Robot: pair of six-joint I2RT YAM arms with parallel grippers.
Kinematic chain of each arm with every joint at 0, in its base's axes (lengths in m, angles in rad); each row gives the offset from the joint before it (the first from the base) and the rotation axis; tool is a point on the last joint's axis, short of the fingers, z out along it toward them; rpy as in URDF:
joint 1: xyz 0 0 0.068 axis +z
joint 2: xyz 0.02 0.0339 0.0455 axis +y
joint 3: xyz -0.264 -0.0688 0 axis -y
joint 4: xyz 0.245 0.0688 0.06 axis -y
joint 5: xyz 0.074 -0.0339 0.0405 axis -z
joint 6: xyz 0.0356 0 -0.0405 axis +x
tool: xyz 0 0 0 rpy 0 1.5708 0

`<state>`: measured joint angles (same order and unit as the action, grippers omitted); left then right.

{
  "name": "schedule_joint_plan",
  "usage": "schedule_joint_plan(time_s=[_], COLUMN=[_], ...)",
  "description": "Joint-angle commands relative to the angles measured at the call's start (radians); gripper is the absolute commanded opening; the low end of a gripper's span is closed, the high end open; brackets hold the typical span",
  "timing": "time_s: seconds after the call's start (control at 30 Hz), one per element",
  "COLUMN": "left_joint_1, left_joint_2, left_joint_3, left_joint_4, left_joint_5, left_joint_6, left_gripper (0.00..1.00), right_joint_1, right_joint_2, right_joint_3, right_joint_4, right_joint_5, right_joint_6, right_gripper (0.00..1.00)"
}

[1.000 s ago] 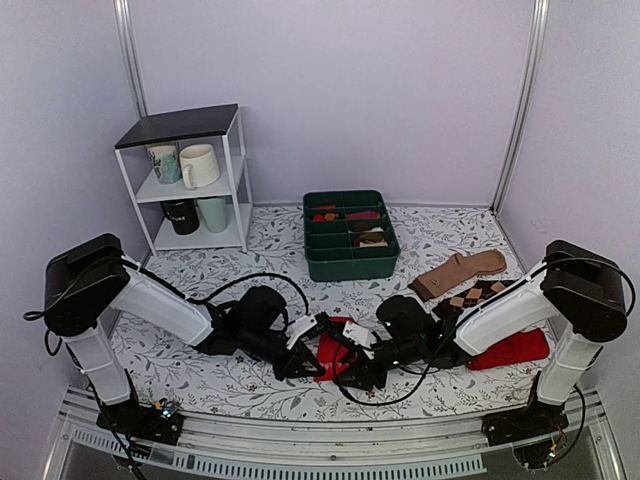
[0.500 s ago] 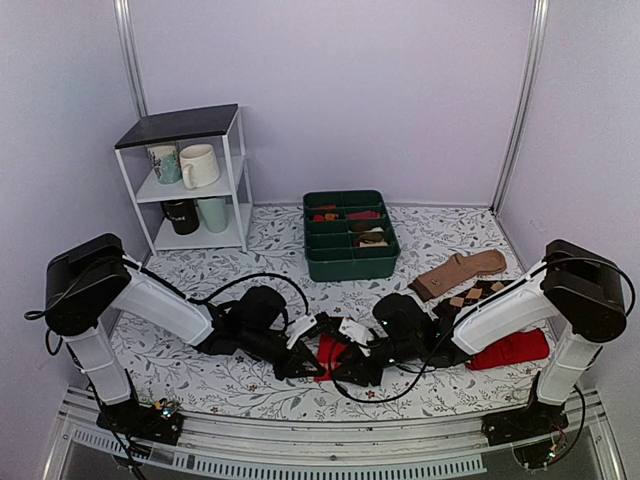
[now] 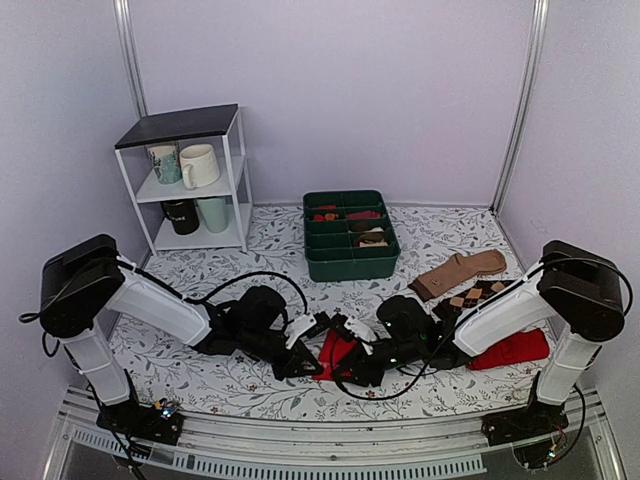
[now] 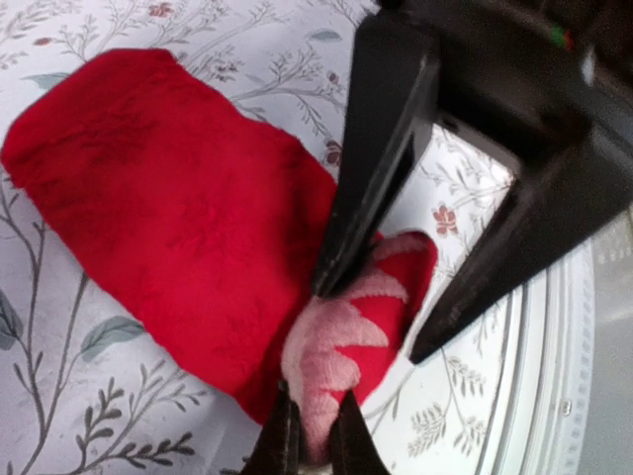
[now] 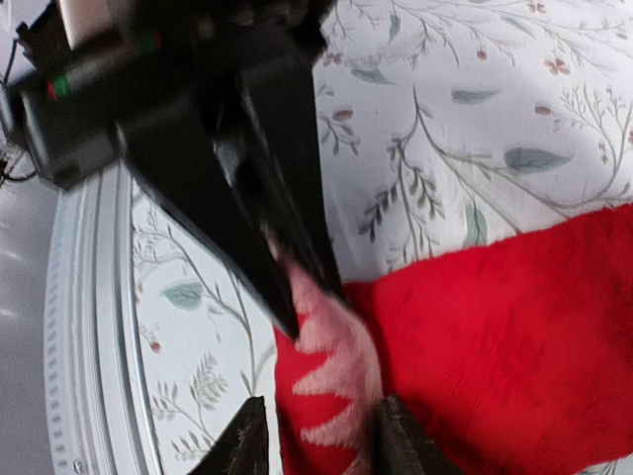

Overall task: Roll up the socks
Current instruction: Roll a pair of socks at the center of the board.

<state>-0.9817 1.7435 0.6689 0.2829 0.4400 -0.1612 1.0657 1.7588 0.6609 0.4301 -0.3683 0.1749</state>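
The red socks (image 3: 336,349) lie flat near the table's front edge, between both grippers. In the left wrist view the red fabric (image 4: 178,228) ends in a pale section with red zigzag marks (image 4: 331,361), raised off the table. My left gripper (image 4: 315,447) is shut on that pale end. My right gripper (image 5: 321,447) is open and straddles the same pale end (image 5: 336,361) from the other side. One of its fingers (image 4: 381,148) touches the fabric. In the top view the left gripper (image 3: 316,356) and the right gripper (image 3: 346,362) nearly meet.
A green divided tray (image 3: 350,262) stands behind. A brown sock (image 3: 460,272), an argyle sock (image 3: 482,294) and an all-red pair (image 3: 512,348) lie at the right. A white shelf with mugs (image 3: 190,180) stands at the back left. The table's metal front rail (image 4: 564,376) is close.
My right gripper has turned a little and is less wide open at the sock's end. The left arm has hardly moved.
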Motion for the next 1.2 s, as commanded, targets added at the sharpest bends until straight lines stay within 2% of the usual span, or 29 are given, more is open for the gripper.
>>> schedule_joint_plan(time_s=[0.0, 0.07, 0.13, 0.27, 0.43, 0.5, 0.6, 0.67, 0.77, 0.93, 1.17], left_joint_1=[-0.001, -0.001, -0.002, -0.002, -0.002, -0.002, -0.001, -0.001, -0.001, -0.002, -0.002], left_joint_2=[0.07, 0.084, 0.086, 0.084, 0.077, 0.077, 0.073, 0.074, 0.076, 0.071, 0.065], left_joint_3=[0.02, 0.017, 0.01, -0.001, -0.008, -0.008, -0.009, -0.012, -0.01, -0.012, -0.006], left_joint_4=[-0.064, -0.061, -0.065, -0.083, -0.088, -0.087, -0.087, -0.087, -0.089, -0.092, -0.091], left_joint_5=[-0.053, -0.048, -0.046, -0.043, -0.039, -0.04, -0.039, -0.04, -0.037, -0.046, -0.057], left_joint_6=[0.049, 0.049, 0.051, 0.057, 0.06, 0.062, 0.067, 0.068, 0.07, 0.075, 0.078], left_gripper=[0.01, 0.0, 0.0, 0.0, 0.0, 0.0, 0.0, 0.0, 0.0, 0.0, 0.0], right_joint_1=[-0.003, -0.005, -0.005, -0.005, 0.017, 0.029, 0.008, -0.022, -0.047, -0.092, -0.122], right_joint_2=[-0.036, -0.094, -0.162, -0.286, -0.351, -0.334, -0.305, -0.273, -0.206, -0.082, 0.04], right_joint_3=[-0.053, -0.052, -0.044, -0.025, -0.027, -0.039, -0.049, -0.018, 0.062, 0.165, 0.251], right_joint_4=[-0.11, -0.126, -0.162, -0.249, -0.308, -0.293, -0.268, -0.324, -0.406, -0.458, -0.51], right_joint_5=[0.036, 0.075, 0.122, 0.198, 0.158, 0.136, 0.256, 0.367, 0.444, 0.485, 0.447], right_joint_6=[0.078, 0.07, 0.057, 0.003, -0.065, -0.068, 0.031, 0.137, 0.184, 0.198, 0.198], right_gripper=[0.44, 0.54, 0.57, 0.59, 0.59, 0.59, 0.61, 0.61, 0.63, 0.67, 0.63])
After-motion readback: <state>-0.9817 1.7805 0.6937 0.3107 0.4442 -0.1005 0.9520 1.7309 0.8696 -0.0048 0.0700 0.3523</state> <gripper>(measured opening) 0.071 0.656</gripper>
